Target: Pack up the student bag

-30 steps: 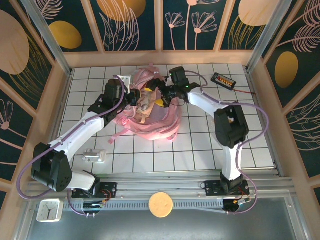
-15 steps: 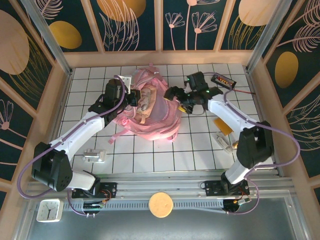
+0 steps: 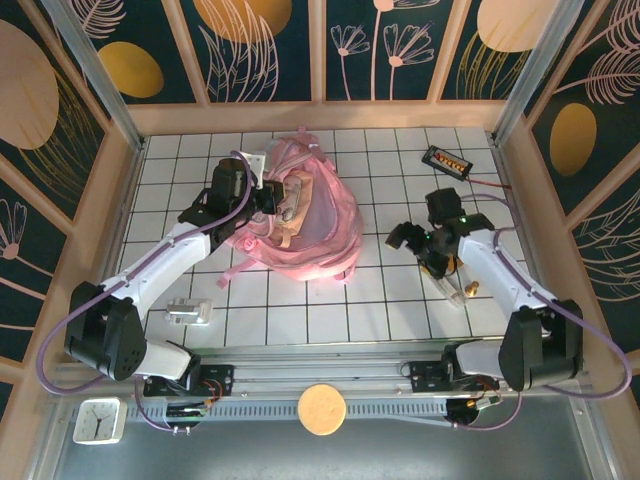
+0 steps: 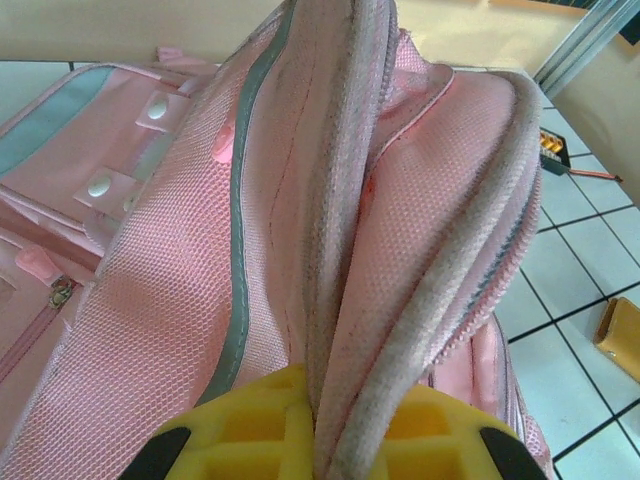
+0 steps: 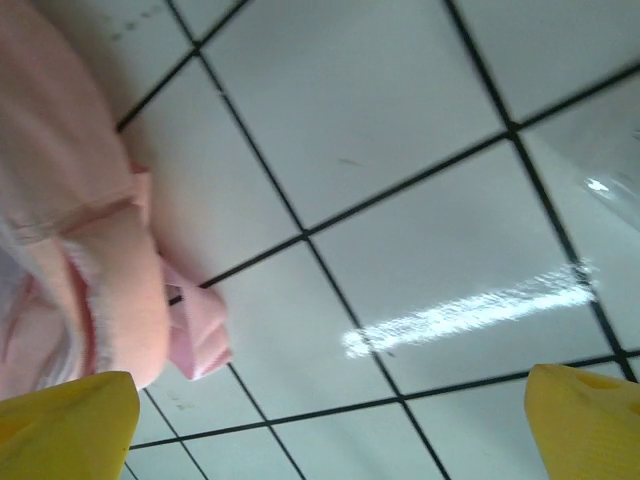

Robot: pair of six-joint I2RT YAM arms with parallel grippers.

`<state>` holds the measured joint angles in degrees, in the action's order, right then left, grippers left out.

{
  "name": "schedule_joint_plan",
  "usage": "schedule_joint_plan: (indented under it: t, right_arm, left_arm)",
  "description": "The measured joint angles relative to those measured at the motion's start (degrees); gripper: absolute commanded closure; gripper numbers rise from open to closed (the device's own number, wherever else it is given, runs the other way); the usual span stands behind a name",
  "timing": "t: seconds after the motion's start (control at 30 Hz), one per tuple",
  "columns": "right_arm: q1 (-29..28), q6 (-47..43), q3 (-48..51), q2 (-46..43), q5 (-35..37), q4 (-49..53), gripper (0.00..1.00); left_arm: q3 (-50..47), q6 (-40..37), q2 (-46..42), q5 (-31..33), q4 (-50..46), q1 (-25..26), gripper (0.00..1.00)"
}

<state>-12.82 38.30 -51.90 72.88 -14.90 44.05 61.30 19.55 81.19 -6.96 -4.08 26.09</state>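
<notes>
Enclosure: white tiled table [image 3: 400, 320] with dark grid lines, boxed in by wood-framed walls [image 3: 270, 50] painted with dark floral panels.
Backpack: the pink backpack [image 3: 310, 225] lies at the far centre of the table, slumped on its side. It is in the same spot as a second ago.
Left gripper: the left gripper [image 3: 268, 196] is at the left side of the backpack, its fingers clamped tight on a fold of the zip edge [image 4: 345, 300]. It holds the fold raised, as it did a second ago.
Right gripper: the right gripper [image 3: 412, 248] has its fingers spread wide with nothing between them. Its wrist view shows bare tiles, with the backpack's edge off to one side.
Change noted: a second ago the right gripper was at the backpack's opening. It has since swung away to the near right, well clear of the fabric.
Reading: judged a return trip for the next item while the left keeps the opening lifted. Packing is not finished.
Loose items, right: a tan flat piece [image 4: 620, 335] and a small clear thing [image 3: 452, 288] lie just beside the right gripper. The clear thing is too small to identify.
Other items: a black gadget [image 3: 447, 160] far right; a small white block [image 3: 190, 312] near left.
Risk: the lifted fold may sag if the left grip slips.
</notes>
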Motion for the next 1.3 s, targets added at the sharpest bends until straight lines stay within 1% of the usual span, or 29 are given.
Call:
schedule_joint_plan:
  t: [0.17,0.23,0.3,0.4,0.5,0.6,0.83,0.97,1.17,1.23,1.3]
  right_arm:
    - [0.17,1.49,3.26,-1.16,-3.06,-1.25,0.01]
    - [0.2,1.97,3.89,-1.16,-3.08,-0.9,0.01]
    - [0.33,2.34,3.98,-1.16,-1.11,0.44,0.01]
    - [0.9,3.61,4.07,-1.16,4.13,3.32,0.01]
    - [2.23,5.38,5.99,-1.7,8.17,3.74,0.01]
    - [5.86,7.15,9.7,-3.17,10.25,3.54,0.01]
    - [18.56,8.11,14.73,-4.0,12.02,-2.54,0.01]
    - [22.03,6.54,15.54,-3.45,10.45,-7.26,0.01]
    - [22.56,3.96,14.38,0.28,7.98,-9.79,0.01]
    - [21.18,4.0,13.6,1.49,7.3,-11.34,0.01]
    - [17.9,4.24,12.17,3.17,6.25,-13.88,0.01]
  left_arm:
    - [-0.24,0.26,1.2,-1.66,0.85,0.0,1.0]
    - [-0.39,0.5,1.73,-2.29,1.07,0.02,1.0]
    - [-0.83,0.68,1.81,-2.93,1.42,0.02,1.0]
    - [-1.31,0.72,1.81,-3.32,1.9,0.02,1.0]
    - [-1.49,0.72,1.81,-3.37,2.21,0.02,1.0]
    - [-1.68,0.72,1.81,-3.56,2.43,0.02,1.0]
    - [-2.29,0.94,1.79,-3.8,3.13,0.02,1.0]
    - [-2.91,0.92,1.62,-3.8,3.63,0.02,1.0]
    - [-3.23,0.9,1.36,-3.65,3.85,0.02,1.0]
    - [-3.23,0.9,1.36,-3.54,3.85,0.02,1.0]
    - [-3.23,0.9,1.36,-3.52,3.85,0.02,1.0]
